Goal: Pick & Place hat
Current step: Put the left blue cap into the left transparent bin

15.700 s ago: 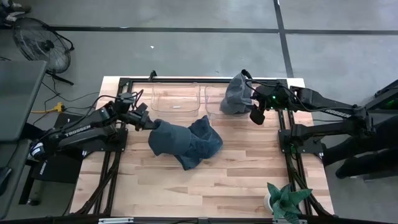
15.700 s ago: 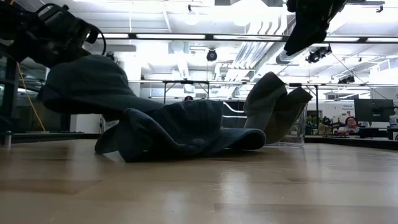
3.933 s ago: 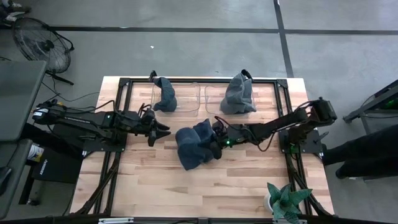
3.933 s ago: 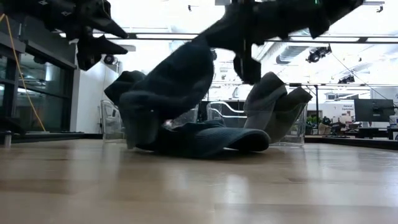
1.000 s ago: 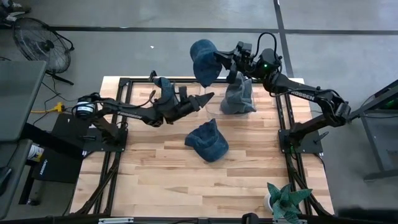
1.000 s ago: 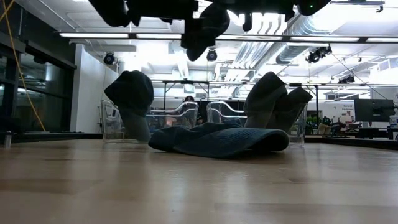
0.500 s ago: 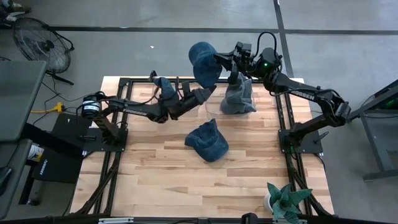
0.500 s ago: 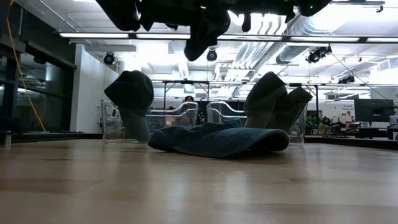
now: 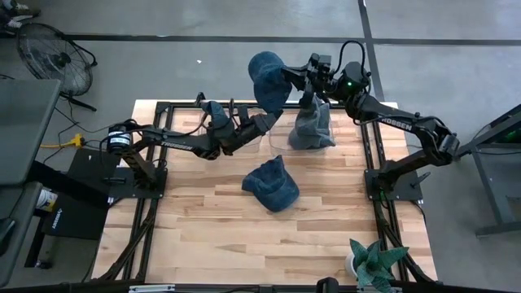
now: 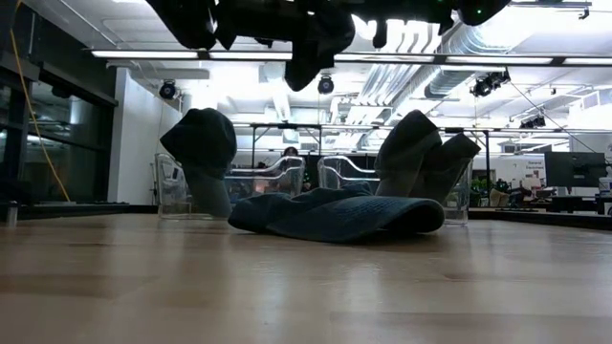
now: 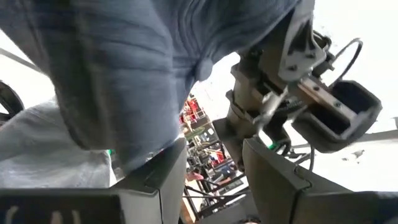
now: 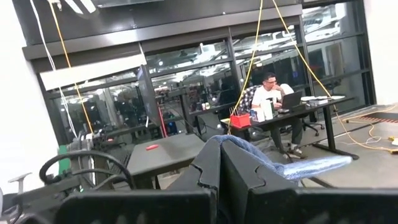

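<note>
From above, a dark blue fabric hat [image 9: 264, 80] is held aloft over the table's far edge, pinched by the clenched right gripper [image 9: 291, 76], while the left gripper [image 9: 269, 120] is raised just beneath it. In the left wrist view, the left gripper's fingers [image 11: 163, 171] are seen parted, with the hat's fabric hanging just above them and not grasped. In the right wrist view, the right gripper's jaws are pressed together on a fold of the blue cloth.

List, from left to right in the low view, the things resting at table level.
Left bin with a hat draped over it → flat hat lying on the table → right bin holding a hat.
</note>
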Motion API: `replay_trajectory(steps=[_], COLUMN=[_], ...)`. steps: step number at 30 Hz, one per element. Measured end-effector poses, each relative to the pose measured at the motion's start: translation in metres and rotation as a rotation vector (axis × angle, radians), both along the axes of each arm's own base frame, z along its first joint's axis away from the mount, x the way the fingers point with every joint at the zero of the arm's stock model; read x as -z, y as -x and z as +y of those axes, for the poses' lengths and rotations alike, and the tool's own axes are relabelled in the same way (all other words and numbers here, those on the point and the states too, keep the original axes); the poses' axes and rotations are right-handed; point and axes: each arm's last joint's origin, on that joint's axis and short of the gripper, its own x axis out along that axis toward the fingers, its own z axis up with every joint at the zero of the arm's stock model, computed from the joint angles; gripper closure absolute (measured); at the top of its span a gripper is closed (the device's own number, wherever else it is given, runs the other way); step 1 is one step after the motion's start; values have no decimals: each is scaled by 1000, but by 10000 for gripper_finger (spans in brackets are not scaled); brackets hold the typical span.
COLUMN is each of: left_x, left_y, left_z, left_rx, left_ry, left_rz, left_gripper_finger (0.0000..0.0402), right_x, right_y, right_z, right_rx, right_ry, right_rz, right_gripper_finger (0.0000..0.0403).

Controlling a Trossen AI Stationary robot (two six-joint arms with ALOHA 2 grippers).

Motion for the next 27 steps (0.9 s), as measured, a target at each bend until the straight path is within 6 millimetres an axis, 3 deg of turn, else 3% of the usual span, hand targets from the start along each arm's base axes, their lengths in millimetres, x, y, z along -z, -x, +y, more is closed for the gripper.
replay_trajectory(steps=[18, 27], left_x=[0, -6], left_y=[3, 6], left_z=[4, 4], left_rx=[-158, -212], left_ry=[1, -63], left_rz=[19, -4], left_gripper_finger=[245, 245], right_x=[1, 2], right_y=[-11, -8], right_z=[18, 13], right_rx=[-125, -104], right_ry=[-48, -110], right_rz=[8, -4], right_gripper_finger=[403, 403])
